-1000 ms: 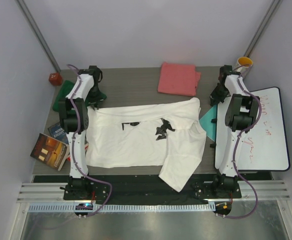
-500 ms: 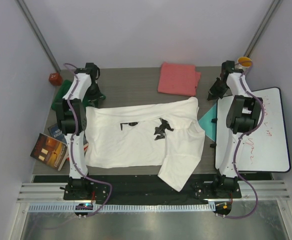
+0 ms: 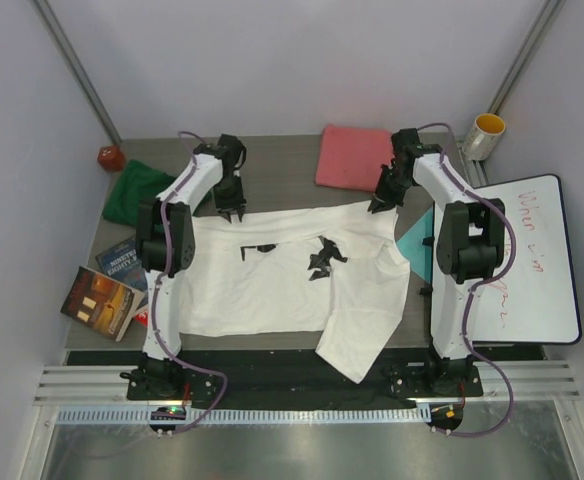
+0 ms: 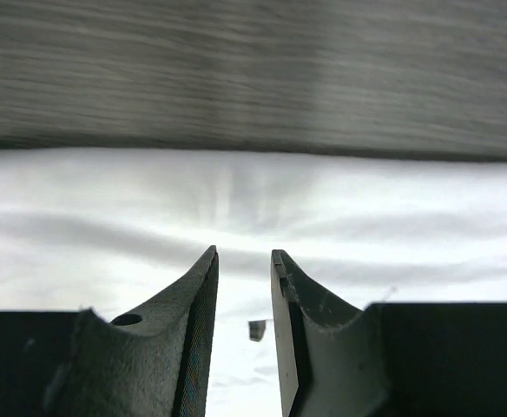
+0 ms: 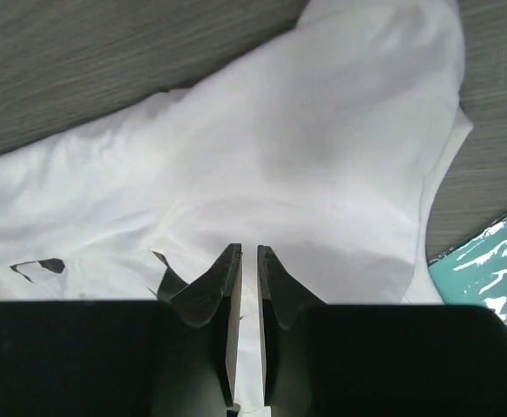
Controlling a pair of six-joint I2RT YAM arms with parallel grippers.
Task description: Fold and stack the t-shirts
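White shirt (image 3: 262, 290) is laid flat mid-table, and its far edge is probably best pinched at both ends together once jaws are widened, left gripper (image 4: 245, 254) half-parted, right gripper (image 5: 247, 248) barely cracked, nothing held.

Grey wood table (image 3: 282, 170) — pale walls (image 3: 302, 60)

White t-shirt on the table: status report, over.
Left gripper open, right gripper barely parted, both empty. Large white cloth t-shirt spread out, partly folded, both grippers above its far edge. Nothing lying on it.
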